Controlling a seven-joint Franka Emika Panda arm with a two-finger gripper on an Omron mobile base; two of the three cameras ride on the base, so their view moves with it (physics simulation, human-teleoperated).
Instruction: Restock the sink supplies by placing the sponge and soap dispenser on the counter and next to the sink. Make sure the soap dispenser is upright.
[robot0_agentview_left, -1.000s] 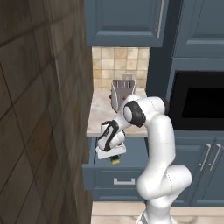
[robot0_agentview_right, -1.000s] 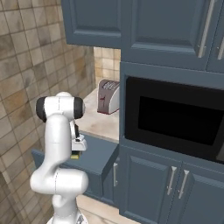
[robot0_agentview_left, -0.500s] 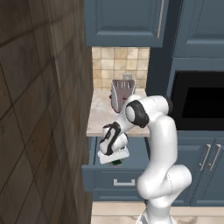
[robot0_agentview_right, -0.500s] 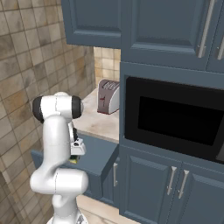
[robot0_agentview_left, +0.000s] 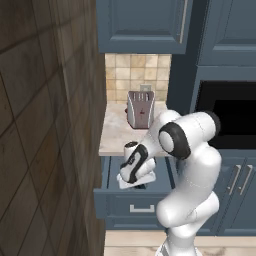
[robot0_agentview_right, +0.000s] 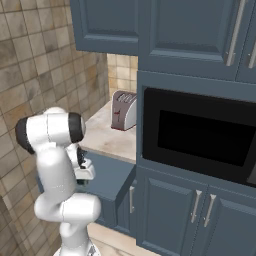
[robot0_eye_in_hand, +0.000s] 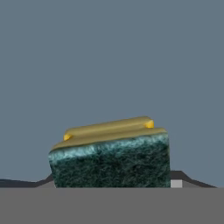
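Sponge seemingly between end effector tips.

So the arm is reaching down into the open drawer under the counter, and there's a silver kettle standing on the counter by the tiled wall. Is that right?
Not quite: the silver appliance on the counter is a toaster, not a kettle; the left base view shows its slotted top. The rest holds: the arm reaches down into the open drawer below the counter, and the toaster stands by the tiled wall.

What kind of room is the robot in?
It looks like a kitchen: there's a toaster on a stone counter, a built-in oven, and dark blue cabinets around them.
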